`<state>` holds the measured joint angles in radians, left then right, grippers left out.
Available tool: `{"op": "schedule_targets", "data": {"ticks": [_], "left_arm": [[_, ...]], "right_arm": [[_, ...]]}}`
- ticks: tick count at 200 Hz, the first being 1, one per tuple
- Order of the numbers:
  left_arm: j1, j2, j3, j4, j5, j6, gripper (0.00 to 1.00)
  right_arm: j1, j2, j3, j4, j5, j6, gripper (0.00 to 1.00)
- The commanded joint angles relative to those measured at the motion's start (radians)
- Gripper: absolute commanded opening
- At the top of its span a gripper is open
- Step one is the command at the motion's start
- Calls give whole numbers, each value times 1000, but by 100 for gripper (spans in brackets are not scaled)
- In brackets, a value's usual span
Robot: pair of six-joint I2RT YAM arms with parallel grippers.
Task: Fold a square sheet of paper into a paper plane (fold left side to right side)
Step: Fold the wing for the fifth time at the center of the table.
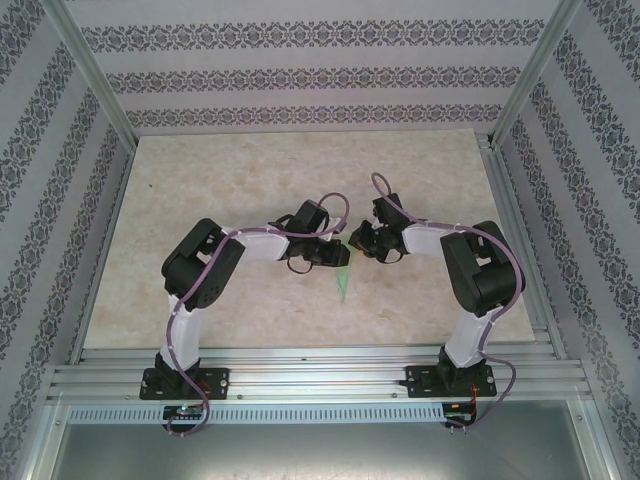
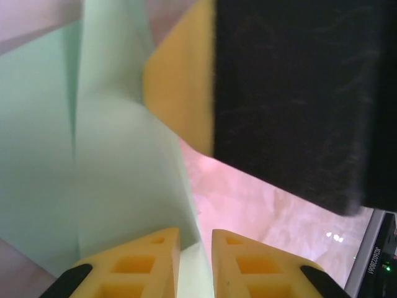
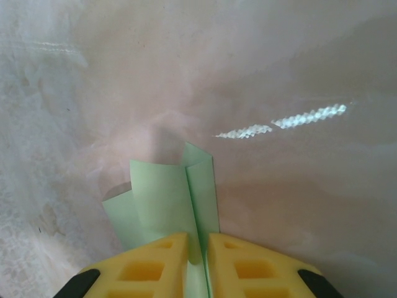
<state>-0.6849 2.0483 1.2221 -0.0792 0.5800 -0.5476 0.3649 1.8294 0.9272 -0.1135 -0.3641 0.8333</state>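
The right gripper (image 3: 197, 242) pinches the narrow light-green folded paper plane (image 3: 162, 198); the left gripper (image 2: 195, 242) straddles it, slightly parted, grip unclear.

Paper plane (image 1: 343, 283) too small in top view to read folds; blurred, edge-cropped at left wrist.

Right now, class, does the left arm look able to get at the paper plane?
Probably yes: the paper plane sits between the left gripper's fingertips. The right gripper pinches it too, close alongside, which looks crowded rather than blocking.
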Motion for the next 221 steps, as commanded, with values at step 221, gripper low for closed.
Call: {"op": "schedule_targets", "data": {"ticks": [221], "left_arm": [[-136,-104,-66,-147,-143,17,24]], "right_arm": [[12,39,11,-100,47,-49,18]]}}
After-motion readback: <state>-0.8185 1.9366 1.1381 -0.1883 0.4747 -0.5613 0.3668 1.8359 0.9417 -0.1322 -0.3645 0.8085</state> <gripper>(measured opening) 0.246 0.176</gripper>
